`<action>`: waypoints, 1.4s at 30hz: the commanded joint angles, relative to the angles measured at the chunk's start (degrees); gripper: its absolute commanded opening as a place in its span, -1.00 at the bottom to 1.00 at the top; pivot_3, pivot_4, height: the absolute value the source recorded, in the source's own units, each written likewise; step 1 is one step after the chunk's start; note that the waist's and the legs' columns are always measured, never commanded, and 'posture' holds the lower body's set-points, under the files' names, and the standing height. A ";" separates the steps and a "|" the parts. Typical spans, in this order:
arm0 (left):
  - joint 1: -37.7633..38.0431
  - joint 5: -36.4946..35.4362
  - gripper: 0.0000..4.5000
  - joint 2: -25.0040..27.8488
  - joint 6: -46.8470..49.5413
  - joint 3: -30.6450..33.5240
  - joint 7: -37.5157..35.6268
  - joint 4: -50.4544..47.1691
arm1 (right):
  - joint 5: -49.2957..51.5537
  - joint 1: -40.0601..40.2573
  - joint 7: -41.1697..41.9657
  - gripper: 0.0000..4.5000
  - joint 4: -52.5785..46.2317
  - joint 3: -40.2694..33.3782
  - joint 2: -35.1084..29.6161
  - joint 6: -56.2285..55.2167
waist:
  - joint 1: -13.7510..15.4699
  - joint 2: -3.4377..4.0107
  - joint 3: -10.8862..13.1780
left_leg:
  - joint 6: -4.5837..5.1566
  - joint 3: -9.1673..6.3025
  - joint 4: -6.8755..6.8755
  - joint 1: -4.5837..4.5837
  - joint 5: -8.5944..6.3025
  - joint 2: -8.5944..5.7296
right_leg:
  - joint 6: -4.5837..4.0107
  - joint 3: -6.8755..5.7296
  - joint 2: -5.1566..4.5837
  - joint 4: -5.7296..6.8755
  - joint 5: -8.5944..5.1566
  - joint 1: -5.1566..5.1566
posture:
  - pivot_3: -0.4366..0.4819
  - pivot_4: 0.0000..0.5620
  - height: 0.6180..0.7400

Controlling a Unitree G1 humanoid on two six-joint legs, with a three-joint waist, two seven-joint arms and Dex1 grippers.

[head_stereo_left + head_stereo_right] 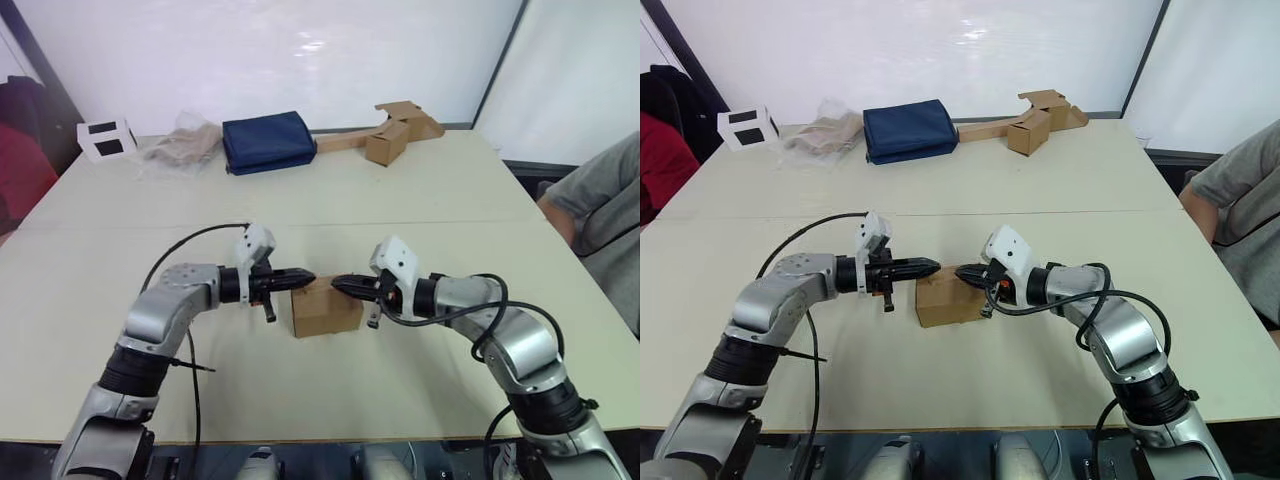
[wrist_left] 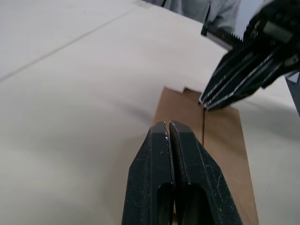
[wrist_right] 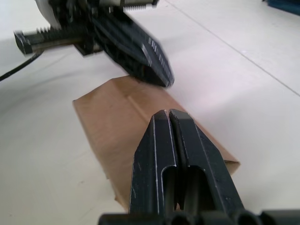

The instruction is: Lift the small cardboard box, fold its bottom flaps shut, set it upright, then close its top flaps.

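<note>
We judge the task to be near its end. The small plain brown corrugated cardboard box [image 1: 326,310] stands upright on the pale beige tabletop [image 1: 420,190], near its front edge and between our two arms. The upper face looks flat and closed in both wrist views, with a straight seam running down its middle where the top flaps [image 3: 136,117] meet. The bottom flaps are hidden under the box, so we cannot tell how they lie; since the box sits level, we take them to be folded shut. What is left, as we read it, is only a last press on the top, should any flap spring up, and then pulling both arms away.

Our left gripper [image 1: 300,282] comes in from the left and our right gripper [image 1: 340,285] from the right; their tips sit just over the top of the box, close to one another. The jaws of each are clenched together with nothing between them. Whether the tips touch the cardboard we cannot tell.

The box itself is unprinted, clean, with crisp edges and no visible crushing. One corner of the top shows a small notch [image 2: 183,89] where the flaps meet.
</note>
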 commanded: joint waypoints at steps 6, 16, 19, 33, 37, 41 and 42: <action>0.52 3.68 -0.96 2.59 -1.76 -4.26 -1.05 -5.00 | -2.95 -1.30 -0.69 -1.00 1.92 2.95 0.62 -4.40 | -0.01 0.01 0.01 | 0.00 0.01 -0.01 0.00 0.00 0.00 | 0.00 0.01 0.01 0.00 0.00 -0.02 | -0.05 -0.47 1.00; 1.59 8.71 -0.96 2.92 -4.25 -6.94 0.34 -2.31 | -7.58 0.07 -0.44 -1.00 3.32 7.14 -0.53 -6.75 | 0.02 0.01 0.01 | 0.00 0.00 0.00 0.00 0.00 0.00 | 0.00 0.00 0.01 0.00 0.00 0.00 | -0.05 -0.47 1.00; 1.77 8.47 -0.96 2.93 -4.37 -6.69 -0.03 -2.53 | -8.81 0.47 -0.32 -1.00 4.17 7.61 -0.81 -7.73 | 0.01 0.01 0.01 | 0.00 0.00 0.00 0.01 0.00 0.00 | 0.00 0.01 0.01 0.00 0.00 0.00 | -0.05 -0.47 1.00; 2.45 0.53 -0.96 -0.61 4.95 9.02 14.03 -7.50 | 4.25 1.27 -4.46 -1.00 0.01 -7.57 6.66 -3.72 | -0.02 0.01 0.01 | 0.00 -0.02 0.00 0.01 0.00 0.02 | 0.00 0.00 0.01 0.02 0.00 -0.01 | -0.05 -0.47 1.00; 8.22 1.04 -0.96 2.99 1.75 11.59 12.86 -10.15 | 11.07 4.35 -5.22 -1.00 -3.50 -14.50 5.67 0.73 | 0.02 0.01 0.01 | 0.00 -0.02 -0.04 0.01 0.00 0.01 | 0.00 0.01 -0.01 -0.01 0.00 -0.02 | -0.05 -0.47 1.00; 14.37 0.77 -0.96 7.63 2.23 12.41 9.63 -8.09 | 16.48 10.05 -5.41 -1.00 -6.62 -20.70 2.69 4.99 | 0.18 0.02 0.02 | -0.01 -0.01 -0.04 0.00 0.00 0.01 | 0.00 0.01 -0.02 0.00 0.00 0.00 | -0.05 -0.47 1.00; 16.11 2.27 -0.96 9.11 0.83 11.50 8.86 -8.13 | 16.75 11.89 -5.13 -1.00 -7.01 -21.45 1.57 5.35 | 0.22 0.02 0.02 | 0.00 -0.01 -0.04 0.00 0.00 0.01 | 0.00 0.00 -0.02 0.00 0.00 0.01 | -0.05 -0.47 1.00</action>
